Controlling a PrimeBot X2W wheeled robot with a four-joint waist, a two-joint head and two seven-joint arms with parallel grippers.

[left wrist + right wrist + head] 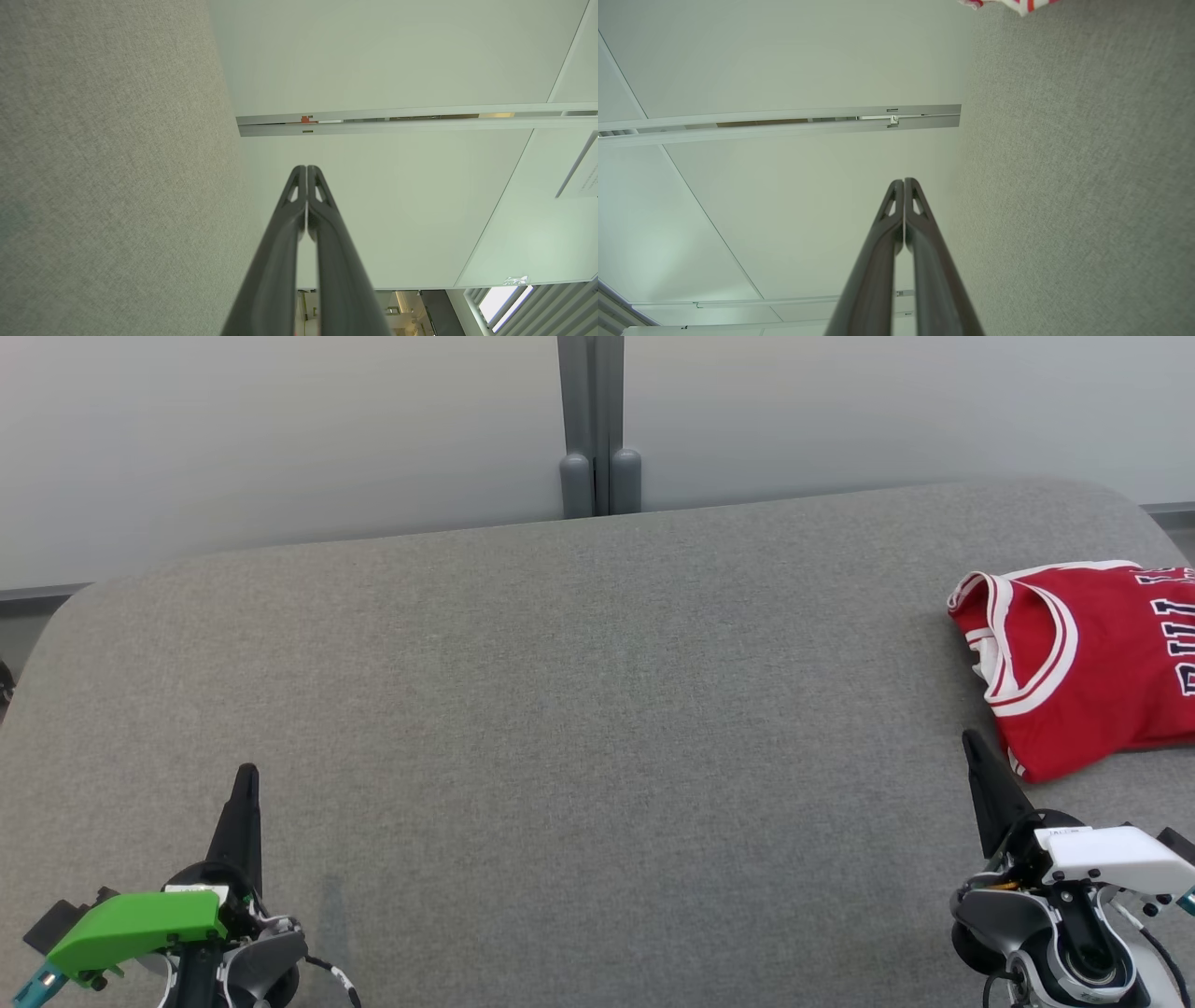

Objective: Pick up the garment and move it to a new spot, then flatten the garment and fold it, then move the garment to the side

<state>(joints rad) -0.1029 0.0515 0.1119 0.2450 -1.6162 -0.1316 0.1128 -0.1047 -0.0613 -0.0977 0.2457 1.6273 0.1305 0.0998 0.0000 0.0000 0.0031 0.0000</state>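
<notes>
- Left gripper [246, 782]: jaws pressed together, tip to tip, nothing between them. In the left wrist view [307, 169] the two dark fingers [275, 261] meet near their tips.
- Right gripper [973, 742]: jaws also together and empty. The right wrist view [904, 181] shows the same closed pair, with no cloth caught.
- Both grippers sit low in the head view, fingers pointing away from the robot, the left under a green wrist cover [131, 924] and the right under a white wrist cover [1111, 854].
- Worktop [560, 709]: grey woven fabric with rounded far corners. It runs along one side of each wrist view [93, 186] [1087, 186].
- Garment [1092, 663]: a red jersey with white trim and dark lettering. It lies on the worktop at the robot's far right and is cut off by the frame edge.
- The neck opening faces the middle of the worktop. The near hem corner lies close beside the right gripper's tip but apart from it.
- A red-and-white scrap of the garment [1020, 5] shows at the top edge of the right wrist view.
- Behind the worktop stand pale wall panels [280, 429], split by a grey post [597, 429].
</notes>
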